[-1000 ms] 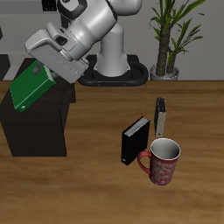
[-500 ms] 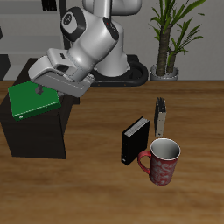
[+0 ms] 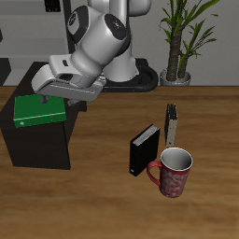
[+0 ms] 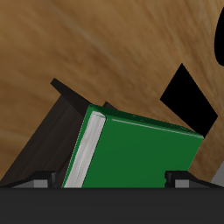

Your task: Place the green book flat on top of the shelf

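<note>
**Green book lies nearly flat over the black cabinet, gripper open at its far end**

The thin bright-green hardcover book point(image 3: 39, 111) sits almost level at the top of the large matte-black box-shaped cabinet point(image 3: 37, 145), covering most of the cabinet's flat top. Its long axis runs roughly across the exterior view, with a slight tilt, and its broad cover faces up. In the wrist view the green book point(image 4: 140, 153) shows its pale page edge along one short side, and the cabinet point(image 4: 54, 131) appears beneath and beyond it.

The white and grey two-finger gripper point(image 3: 49, 93) hangs over the end of the book nearest the arm, and the jaws are wide open there. Whether the book rests fully on the cabinet top cannot be told from either view.

Much is hidden. The gripper body covers the far end of the book in the exterior view, but the fingertips are visible there. In the wrist view the gripper's dark housing cuts off the near edge of the book, and only small stubs of the fingers show.

Well apart on the wooden worktop point(image 3: 103, 201) stand a black book point(image 3: 145, 149) upright, a thin grey-white book point(image 3: 171, 123) behind it, and a red patterned mug point(image 3: 174, 172) just beside the black book.
</note>
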{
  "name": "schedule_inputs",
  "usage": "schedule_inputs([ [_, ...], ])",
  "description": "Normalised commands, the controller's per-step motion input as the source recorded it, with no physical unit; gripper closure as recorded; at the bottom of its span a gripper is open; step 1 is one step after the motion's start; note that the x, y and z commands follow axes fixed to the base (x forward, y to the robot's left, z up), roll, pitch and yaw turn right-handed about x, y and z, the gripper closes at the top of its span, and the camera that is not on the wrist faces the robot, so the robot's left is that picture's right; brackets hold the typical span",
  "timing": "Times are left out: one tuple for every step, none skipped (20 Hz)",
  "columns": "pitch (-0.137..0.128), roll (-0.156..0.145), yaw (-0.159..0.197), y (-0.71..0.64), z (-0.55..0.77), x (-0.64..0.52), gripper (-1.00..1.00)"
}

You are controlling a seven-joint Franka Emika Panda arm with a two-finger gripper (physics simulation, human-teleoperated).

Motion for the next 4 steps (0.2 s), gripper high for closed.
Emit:
schedule_inputs([
  [0.0,0.114,-0.033,0.17,0.09,0.05,-1.0],
  [0.009,0.065,-0.099,-0.01,0.19,-0.12,-1.0],
  [-0.037,0.044,-0.063,0.08,0.17,-0.1,-1.0],
  [0.0,0.0,0.0,0.16,0.01,0.08,-1.0],
])
